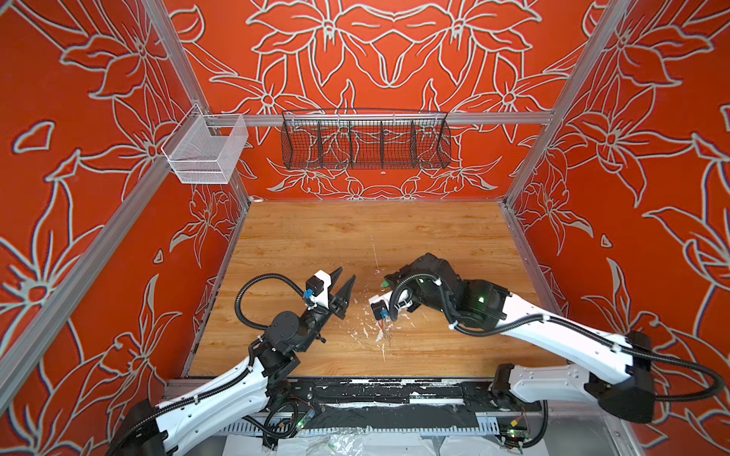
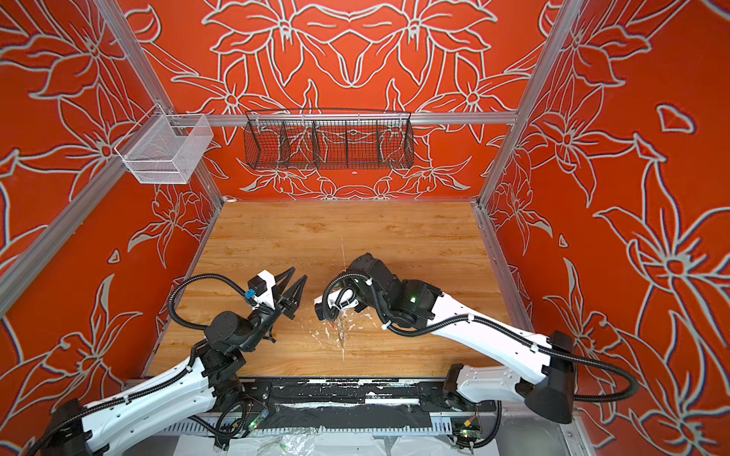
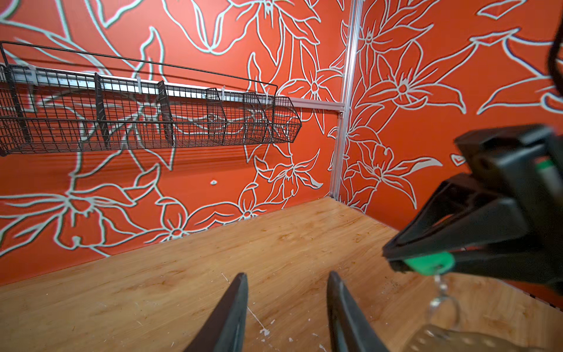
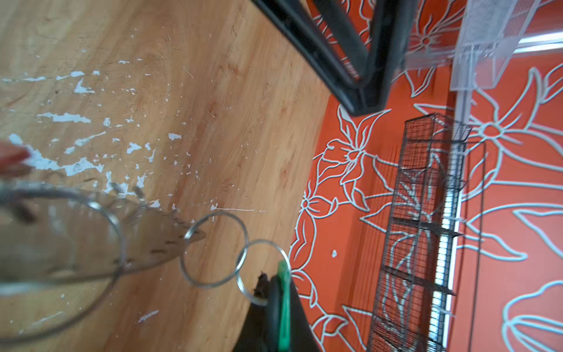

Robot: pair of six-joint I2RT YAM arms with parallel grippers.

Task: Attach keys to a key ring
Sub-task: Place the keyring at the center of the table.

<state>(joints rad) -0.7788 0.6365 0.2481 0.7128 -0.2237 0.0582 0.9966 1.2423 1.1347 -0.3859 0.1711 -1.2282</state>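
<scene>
Pinch on the right side: my right end effector (image 3: 396,262) is clamped tight on the green key (image 3: 429,263), its bright tag squeezed between the two black fingertips and poking out past them. In a top view that same right end effector (image 1: 389,279) sits above the middle of the desk (image 1: 316,237), pointing toward my other arm. Below the tag, two linked split rings (image 4: 213,250) lead down to the key ring (image 3: 438,339), so the flat grey hoop hangs off my grip. Seen from the right wrist, the key ring (image 4: 164,233) is a close blur with small holes along its rim, right over the white paint flecks (image 4: 67,117). Whether its low edge touches the wood, I cannot tell. Orange-red key (image 4: 12,157): just a blurred tag at the hoop's far rim, and I can't make out how it is attached. On the other side, my left end effector (image 1: 346,275) hovers near, fingers parted about halfway with nothing between them, tips aimed toward the held tag but apart from it. From its own wrist, the left end effector (image 3: 288,274) frames bare desk.
</scene>
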